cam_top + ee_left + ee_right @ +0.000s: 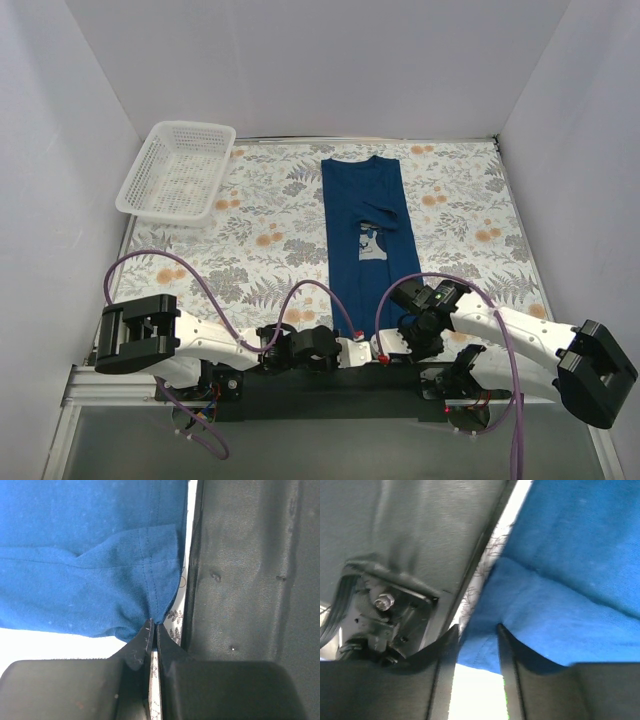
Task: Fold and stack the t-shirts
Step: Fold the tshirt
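Note:
The dark navy-blue t-shirt (365, 195) lies as a long narrow strip down the middle of the table, its light grey print (370, 243) partly showing at a fold. My left gripper (352, 345) is at the near left hem corner. In the left wrist view it (153, 626) is shut on the t-shirt's (90, 555) hem corner. My right gripper (392, 340) is at the near right hem corner. In the right wrist view its jaws (477, 629) stand apart, with the t-shirt's (570, 580) hem edge between them.
A white mesh basket (178, 170) stands at the far left. The floral tablecloth (250, 260) covers the table. The black base plate (240, 580) of the arms runs right beside the near hem and also shows in the right wrist view (420, 520). White walls enclose three sides.

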Tool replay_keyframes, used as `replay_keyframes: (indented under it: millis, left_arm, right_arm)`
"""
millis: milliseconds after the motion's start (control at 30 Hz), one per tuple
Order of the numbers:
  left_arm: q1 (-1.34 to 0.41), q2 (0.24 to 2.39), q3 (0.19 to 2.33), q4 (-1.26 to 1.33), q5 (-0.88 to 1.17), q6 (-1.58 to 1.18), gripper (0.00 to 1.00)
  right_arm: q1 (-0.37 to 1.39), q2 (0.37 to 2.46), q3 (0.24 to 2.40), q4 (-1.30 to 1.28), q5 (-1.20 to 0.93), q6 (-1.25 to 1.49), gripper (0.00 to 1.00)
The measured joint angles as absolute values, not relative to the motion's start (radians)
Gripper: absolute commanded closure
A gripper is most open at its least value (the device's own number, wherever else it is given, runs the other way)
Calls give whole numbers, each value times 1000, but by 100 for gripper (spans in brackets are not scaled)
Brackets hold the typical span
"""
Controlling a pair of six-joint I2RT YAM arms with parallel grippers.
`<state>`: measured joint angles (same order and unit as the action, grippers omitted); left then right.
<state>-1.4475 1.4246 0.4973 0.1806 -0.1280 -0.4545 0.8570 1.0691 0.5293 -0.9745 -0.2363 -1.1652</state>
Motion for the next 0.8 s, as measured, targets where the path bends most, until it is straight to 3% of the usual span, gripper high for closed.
replay_keyframes:
  millis: [167,267,400,800]
  left_arm:
    - [-1446,1400,476,184,-142,-464,98]
    - [-1446,1380,463,187,-144,-465,100]
    - [-1446,1359,456,194,-147,-462,100]
    - [-1409,1340,459,192,-73,-433,100]
  right_arm:
    - [862,1083,529,-910,-204,-1085,89]
    - [862,1072,528,-893,-196,-1055,94]
    - [840,1047,525,-889,-210,-1040,99]
    - [691,975,579,-925,-397,-1105,99]
